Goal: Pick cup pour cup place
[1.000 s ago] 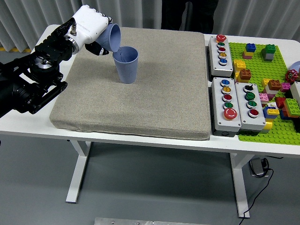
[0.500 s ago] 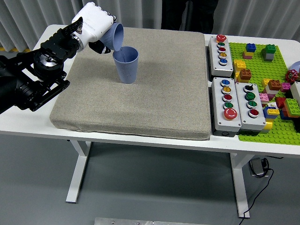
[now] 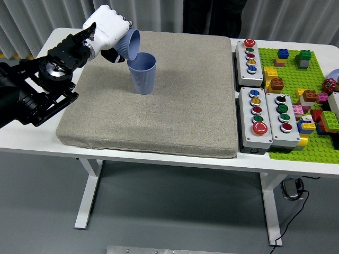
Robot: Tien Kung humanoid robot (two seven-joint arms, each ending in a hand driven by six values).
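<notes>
A blue-grey cup [image 3: 142,73] stands upright on the grey mat [image 3: 175,106], left of the mat's middle. My left hand [image 3: 111,33], white with a black arm, is shut on a second blue-grey cup [image 3: 130,44]. That cup is tipped on its side with its mouth facing right and down, right over the standing cup's rim. The two rims are very close; I cannot tell if they touch. Nothing visible flows between them. My right hand is out of view.
Three grey button boxes [image 3: 250,55] [image 3: 256,117] [image 3: 285,118] sit right of the mat. A green baseplate [image 3: 299,106] with several loose bricks fills the far right. A dark-clothed person [image 3: 212,16] stands beyond the table's far edge.
My left hand has shifted slightly right, keeping the held cup tipped over the standing cup. The standing cup stays put.
</notes>
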